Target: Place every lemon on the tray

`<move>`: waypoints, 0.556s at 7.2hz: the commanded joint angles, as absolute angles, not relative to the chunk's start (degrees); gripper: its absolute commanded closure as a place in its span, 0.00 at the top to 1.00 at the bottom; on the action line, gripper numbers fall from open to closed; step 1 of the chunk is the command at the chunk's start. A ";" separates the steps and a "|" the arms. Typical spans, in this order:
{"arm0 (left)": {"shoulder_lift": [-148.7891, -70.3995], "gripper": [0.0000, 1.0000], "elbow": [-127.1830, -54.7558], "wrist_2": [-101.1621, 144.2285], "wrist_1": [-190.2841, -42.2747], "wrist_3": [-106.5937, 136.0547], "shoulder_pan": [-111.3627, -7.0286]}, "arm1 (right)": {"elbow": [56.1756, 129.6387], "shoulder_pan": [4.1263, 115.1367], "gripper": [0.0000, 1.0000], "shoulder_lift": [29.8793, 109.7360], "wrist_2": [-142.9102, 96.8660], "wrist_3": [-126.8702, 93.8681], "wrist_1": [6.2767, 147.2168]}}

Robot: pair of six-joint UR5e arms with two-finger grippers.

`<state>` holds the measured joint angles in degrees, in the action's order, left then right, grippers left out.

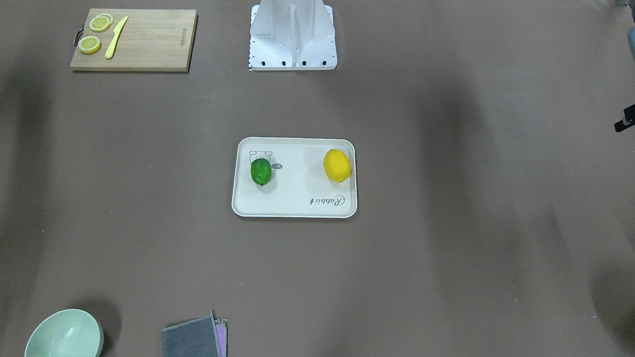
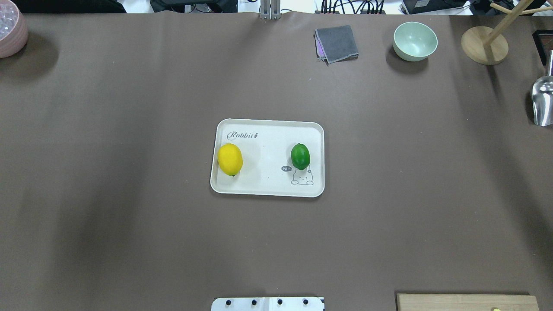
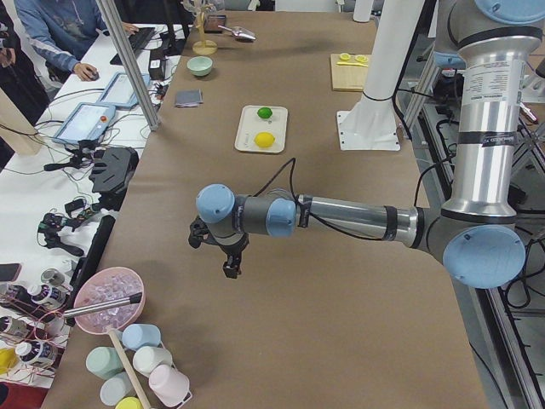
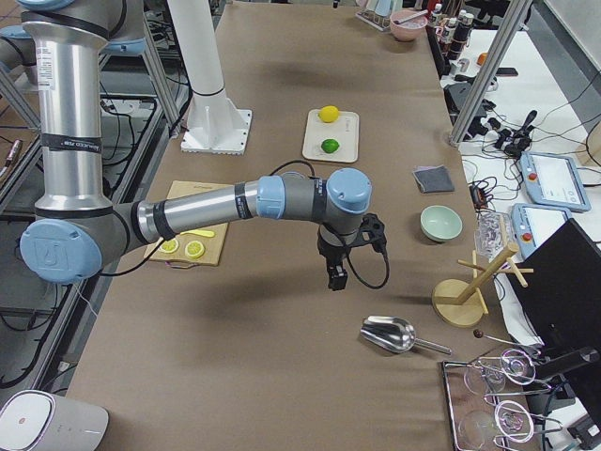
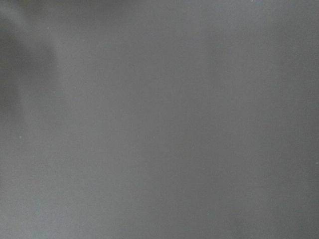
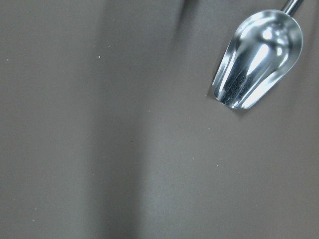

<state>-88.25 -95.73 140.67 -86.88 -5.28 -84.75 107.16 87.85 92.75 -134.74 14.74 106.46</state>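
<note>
The yellow lemon (image 2: pixel 230 159) and the green lemon (image 2: pixel 300 156) both lie on the cream tray (image 2: pixel 268 188) at the table's middle, apart from each other. They also show in the front view: yellow lemon (image 1: pixel 337 165), green lemon (image 1: pixel 261 171), tray (image 1: pixel 297 206). My left gripper (image 3: pixel 230 260) hangs over bare table far from the tray, seen only in the left side view. My right gripper (image 4: pixel 336 277) hangs over bare table near the scoop, seen only in the right side view. I cannot tell whether either is open or shut. Nothing shows in either gripper.
A wooden cutting board (image 1: pixel 149 44) holds lemon slices (image 1: pixel 100 23) and a yellow knife (image 1: pixel 115 37). A green bowl (image 2: pixel 414 41), a grey cloth (image 2: pixel 337 43), a wooden stand (image 2: pixel 484 45), a metal scoop (image 6: pixel 259 59) and a pink bowl (image 2: pixel 11 30) sit along the table's edges.
</note>
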 commanded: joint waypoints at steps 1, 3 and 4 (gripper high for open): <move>-84.65 0.98 -95.71 140.28 -86.92 -7.99 -86.31 | 104.54 87.80 1.00 93.44 -134.56 15.64 106.70; -84.55 0.98 -94.14 138.27 -86.66 -7.82 -89.36 | 94.54 90.25 1.00 89.15 -133.86 18.87 106.35; -84.12 0.98 -94.13 132.86 -86.66 -7.74 -89.91 | 89.18 92.26 1.00 86.42 -133.77 22.03 106.26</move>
